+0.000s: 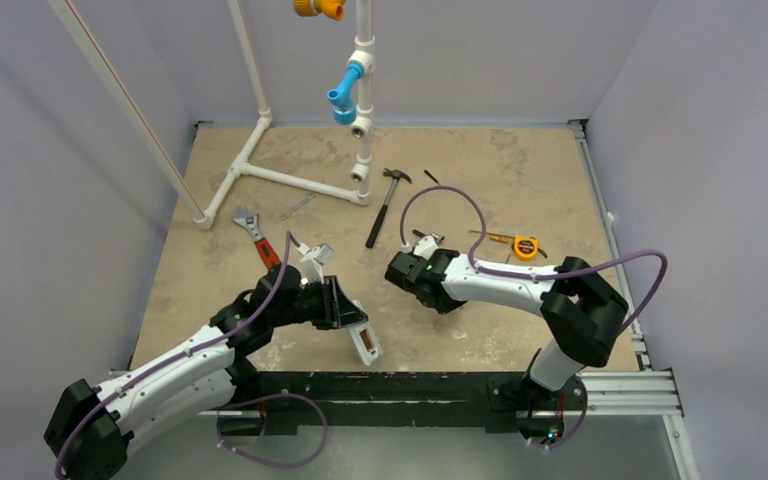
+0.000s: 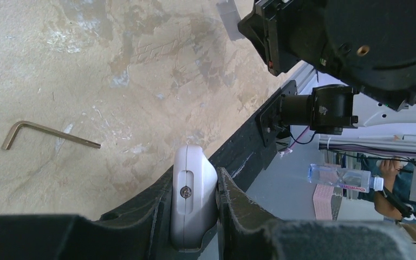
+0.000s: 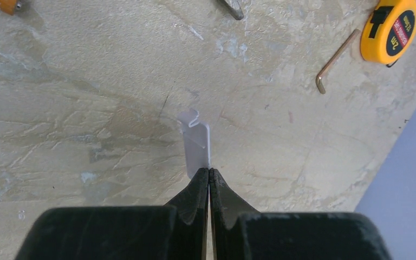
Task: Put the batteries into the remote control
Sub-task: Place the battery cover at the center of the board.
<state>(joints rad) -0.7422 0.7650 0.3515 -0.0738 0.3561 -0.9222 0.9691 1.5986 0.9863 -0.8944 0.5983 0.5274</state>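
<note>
"Loading done yet? Left gripper [image 2: 194, 187] clamps the remote control [image 2: 190, 162], nearer us than the hammer [image 1: 384, 205]; batteries [image 1: 367, 345] look seated."

"Cover [image 3: 197, 145] still off: right gripper [image 3: 209, 173] pinches it near that hammer."

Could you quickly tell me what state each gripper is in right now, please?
Left gripper: closed on the remote control.
Right gripper: closed; a thin white piece sits at its tips, and whether it is pinched cannot be told.
</note>
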